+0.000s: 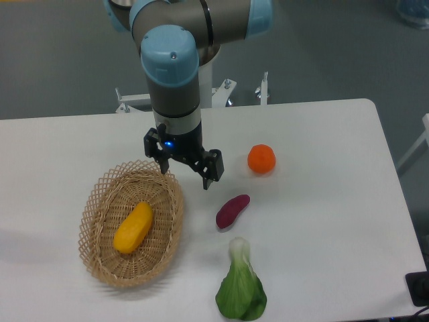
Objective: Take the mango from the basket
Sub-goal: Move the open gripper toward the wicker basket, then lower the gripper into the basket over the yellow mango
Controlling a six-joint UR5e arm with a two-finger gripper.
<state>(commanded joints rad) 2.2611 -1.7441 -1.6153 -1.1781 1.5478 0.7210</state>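
Observation:
The mango, a smooth yellow-orange oval fruit, lies in the middle of the oval tan wicker basket at the left front of the table. My gripper hangs above the basket's far right rim, up and to the right of the mango. Its two black fingers are spread apart and hold nothing. It is not touching the mango.
A round orange fruit sits to the right of the gripper. A purple sweet potato lies just right of the basket. A green bok choy lies near the front edge. The arm's base stands at the table's far edge.

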